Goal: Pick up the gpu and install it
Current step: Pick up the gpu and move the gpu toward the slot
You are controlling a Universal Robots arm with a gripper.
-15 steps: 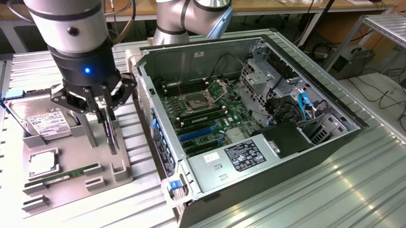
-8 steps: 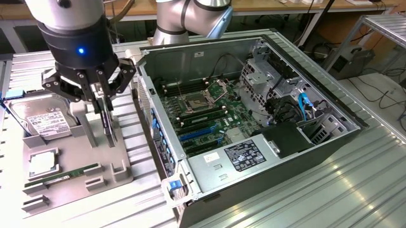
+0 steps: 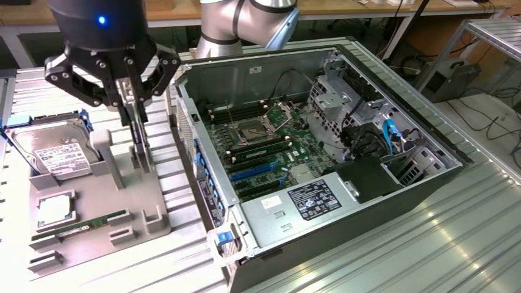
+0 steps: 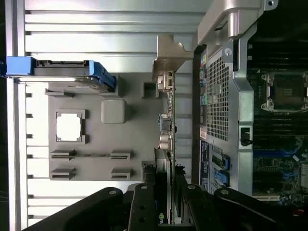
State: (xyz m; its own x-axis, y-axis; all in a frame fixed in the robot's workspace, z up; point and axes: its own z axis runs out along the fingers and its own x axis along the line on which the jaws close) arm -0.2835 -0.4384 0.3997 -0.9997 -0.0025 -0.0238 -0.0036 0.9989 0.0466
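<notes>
Green-edged gpu point(image 4: 165, 130) hangs on edge, lifted out of the grey tray point(image 3: 150, 213), directly beneath the gripper point(image 3: 133, 115), jaws pinching its upper edge, long axis crosswise between them

The hand point(image 3: 134, 124) points straight down from a black wrist body with 1 blue light lit. Its 2 fingers point(image 3: 122, 102) are closed against the thin upper edge of the upright gpu point(image 3: 141, 149). Behind it, the silver arm point(image 3: 244, 24) bends at a joint. In the wrist view, the black linkages flank the card
</notes>
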